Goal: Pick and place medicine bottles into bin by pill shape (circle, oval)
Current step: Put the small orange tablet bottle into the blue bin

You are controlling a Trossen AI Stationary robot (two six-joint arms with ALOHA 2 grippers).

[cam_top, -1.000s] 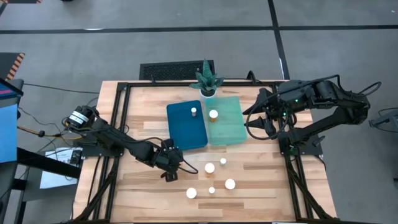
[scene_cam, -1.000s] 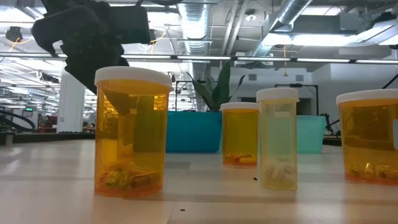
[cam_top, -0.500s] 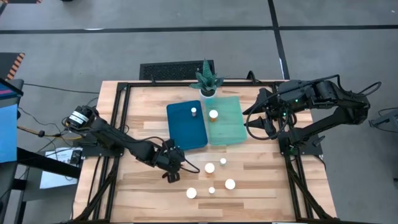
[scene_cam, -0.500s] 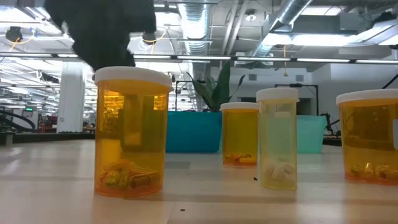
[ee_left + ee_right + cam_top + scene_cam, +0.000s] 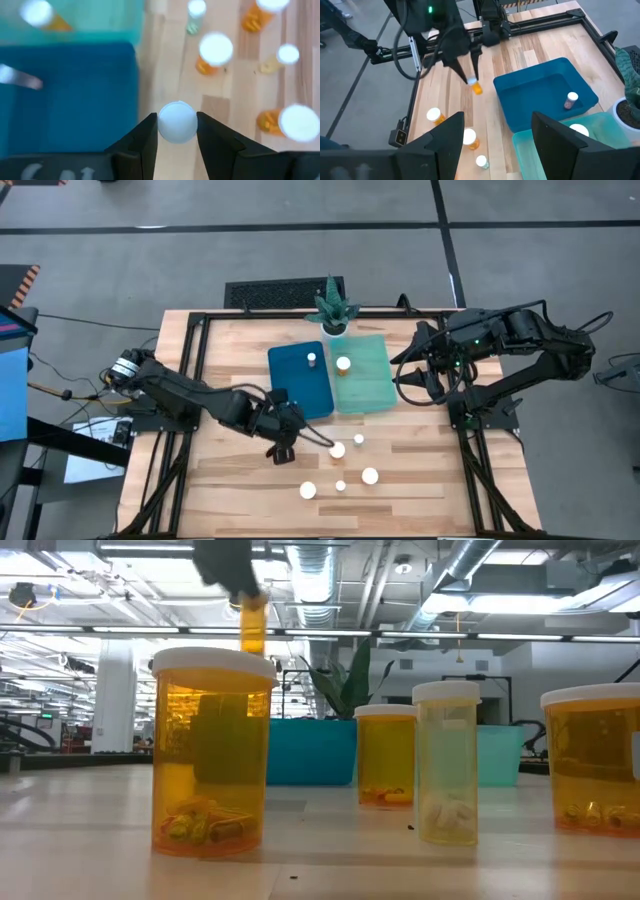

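The left claw (image 5: 176, 131) pinches a small amber bottle (image 5: 177, 122) by its white cap, lifted off the bench (image 5: 230, 480) just beside the dark blue bin's (image 5: 296, 390) near corner. That bin holds one bottle; the pale green bin (image 5: 368, 385) touching it holds another. Five bottles (image 5: 338, 450) stand near the blue bin's front. The right claw (image 5: 495, 130) waits spread, beyond the green bin.

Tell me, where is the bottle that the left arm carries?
In the high view, the bottle hangs in the left end effector, above bare wood beside the dark blue bin.
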